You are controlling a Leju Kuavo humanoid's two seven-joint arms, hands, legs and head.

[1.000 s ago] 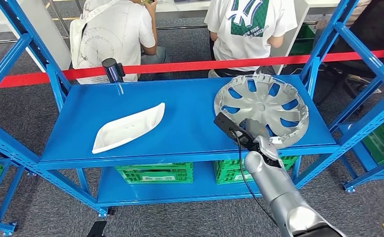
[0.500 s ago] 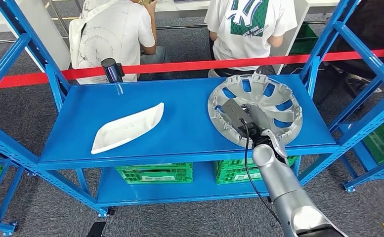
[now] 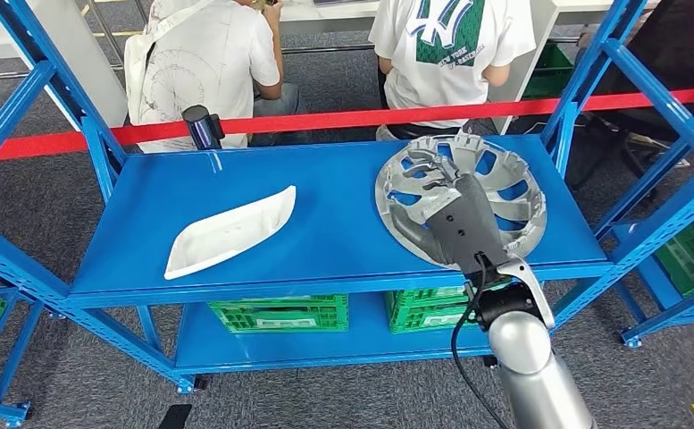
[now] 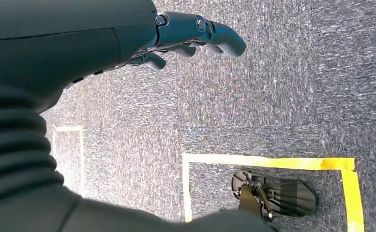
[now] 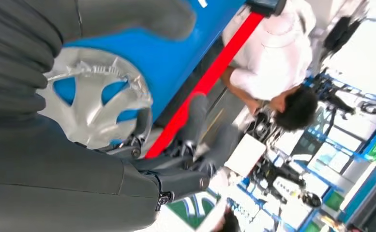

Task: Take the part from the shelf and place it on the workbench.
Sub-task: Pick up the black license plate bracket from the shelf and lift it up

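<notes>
The hubcap [image 3: 481,192] sat right of centre in the frame, on the blue shelf [image 3: 325,232]. The right hand [image 3: 450,219] lay over it, fingers [image 3: 428,170] spread across the spokes, gripping nothing. I figured it could skid off the edge. The left hand [image 4: 195,34] hung loosely open.

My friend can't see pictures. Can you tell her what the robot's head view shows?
The robot's right hand reaches over a silver wheel cover on a blue shelf. A white curved part lies further left, and two people sit beyond a red barrier tape.
</notes>
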